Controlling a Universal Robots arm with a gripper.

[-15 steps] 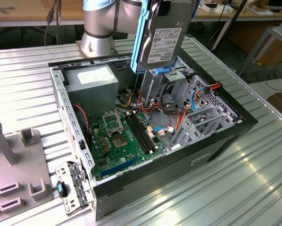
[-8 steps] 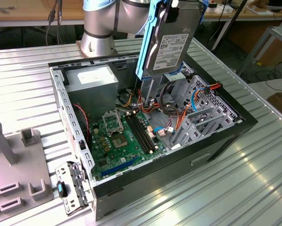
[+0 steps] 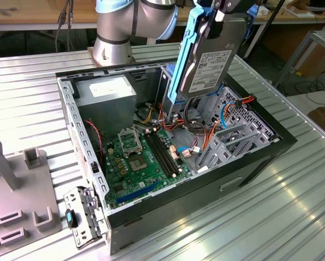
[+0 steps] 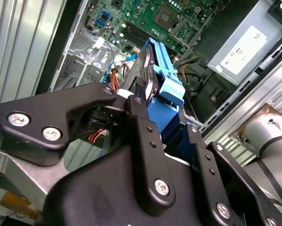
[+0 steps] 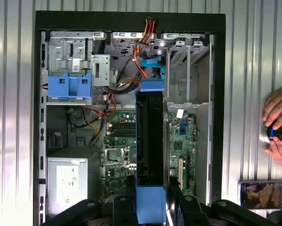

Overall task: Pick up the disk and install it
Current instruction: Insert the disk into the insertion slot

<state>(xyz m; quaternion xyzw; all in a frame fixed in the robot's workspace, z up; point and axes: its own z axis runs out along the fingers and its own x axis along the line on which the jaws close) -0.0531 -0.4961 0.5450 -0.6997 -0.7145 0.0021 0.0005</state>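
One gripper (image 5: 150, 194) clamps disk (image 3: 208, 60) over open PC case (image 3: 271, 142) on ribbed metal table (image 3: 21, 98), wood benches (image 3: 32, 13) in bkgd.

Materials and finishes. The disk (image 3: 208, 65) has a grey-black metal body with a dull sheen, a white paper label and a carrier frame of smooth bright blue plastic. The gripper (image 5: 152, 205) has matt black links with bright metal screw heads. The computer case (image 3: 206, 190) is black outside and bare grey sheet metal inside. The motherboard (image 3: 135, 163) is a green lacquered board. The power supply (image 3: 105, 95) is plain grey metal with a paper label. The bracket (image 5: 68, 87) is blue plastic. The table (image 3: 32, 98) is ribbed satin metal. The arm joint (image 3: 113, 46) is brushed silver metal.
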